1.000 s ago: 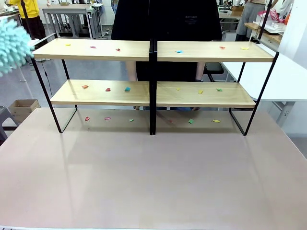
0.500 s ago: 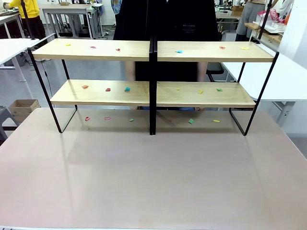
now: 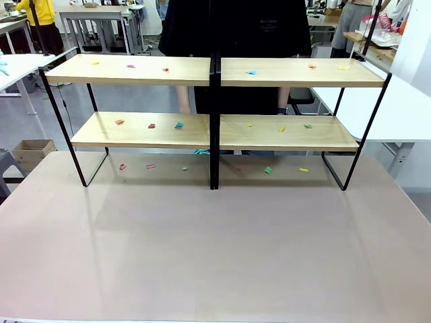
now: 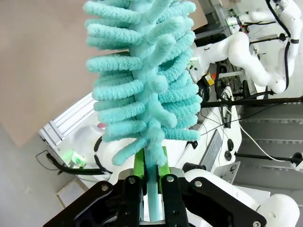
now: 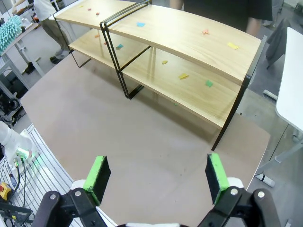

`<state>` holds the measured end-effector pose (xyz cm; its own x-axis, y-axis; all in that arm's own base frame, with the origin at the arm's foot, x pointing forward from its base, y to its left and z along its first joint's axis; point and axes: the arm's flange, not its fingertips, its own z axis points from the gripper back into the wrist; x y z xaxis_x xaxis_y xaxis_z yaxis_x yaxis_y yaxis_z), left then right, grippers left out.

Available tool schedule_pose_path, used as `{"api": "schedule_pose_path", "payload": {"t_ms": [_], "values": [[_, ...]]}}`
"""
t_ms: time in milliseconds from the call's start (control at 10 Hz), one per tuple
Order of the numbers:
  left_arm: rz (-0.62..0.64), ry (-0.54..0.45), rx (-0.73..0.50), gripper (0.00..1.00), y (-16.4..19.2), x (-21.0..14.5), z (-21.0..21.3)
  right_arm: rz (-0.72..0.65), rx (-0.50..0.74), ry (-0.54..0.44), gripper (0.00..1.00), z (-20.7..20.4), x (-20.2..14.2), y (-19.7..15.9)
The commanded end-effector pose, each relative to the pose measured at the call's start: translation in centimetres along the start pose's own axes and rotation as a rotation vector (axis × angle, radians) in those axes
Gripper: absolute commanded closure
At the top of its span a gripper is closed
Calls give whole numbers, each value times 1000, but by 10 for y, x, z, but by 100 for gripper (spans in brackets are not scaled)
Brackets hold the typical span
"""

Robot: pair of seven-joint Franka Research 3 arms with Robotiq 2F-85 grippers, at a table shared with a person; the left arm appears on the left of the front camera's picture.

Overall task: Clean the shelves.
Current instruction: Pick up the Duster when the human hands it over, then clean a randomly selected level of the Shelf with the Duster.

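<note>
The shelves (image 3: 283,75) stand across the far half of the beige table (image 3: 215,256), two light-wood tiers on a black frame. Small coloured paper scraps (image 3: 178,124) lie on both tiers, and more scraps lie on the table under them. In the left wrist view my left gripper (image 4: 150,163) is shut on the handle of a fluffy teal duster (image 4: 142,71), held off the table's left side. A sliver of that duster (image 3: 2,65) shows at the front view's left edge. My right gripper (image 5: 157,175) hangs open above the table's near right part, facing the shelves (image 5: 189,38).
A person in black (image 3: 236,27) stands right behind the shelves. A cardboard box (image 3: 30,151) sits on the floor to the left, and a white table (image 3: 411,108) stands to the right. The table's near half is bare.
The duster at the front view's left edge moved out to the left, and now only a sliver shows there. The person behind the shelves shifted slightly.
</note>
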<state>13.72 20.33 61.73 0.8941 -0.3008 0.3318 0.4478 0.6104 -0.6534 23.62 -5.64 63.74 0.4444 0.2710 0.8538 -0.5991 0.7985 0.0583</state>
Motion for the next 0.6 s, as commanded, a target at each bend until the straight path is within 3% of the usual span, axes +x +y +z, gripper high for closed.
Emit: {"api": "schedule_pose_path", "payload": {"t_ms": [0,500], "values": [[-17,7,1,100,-3,-5,1,13,3,-5,0,-1,-1,-1],[-17,7,1,100,-3,-5,1,13,3,-5,0,-1,-1,-1]]}}
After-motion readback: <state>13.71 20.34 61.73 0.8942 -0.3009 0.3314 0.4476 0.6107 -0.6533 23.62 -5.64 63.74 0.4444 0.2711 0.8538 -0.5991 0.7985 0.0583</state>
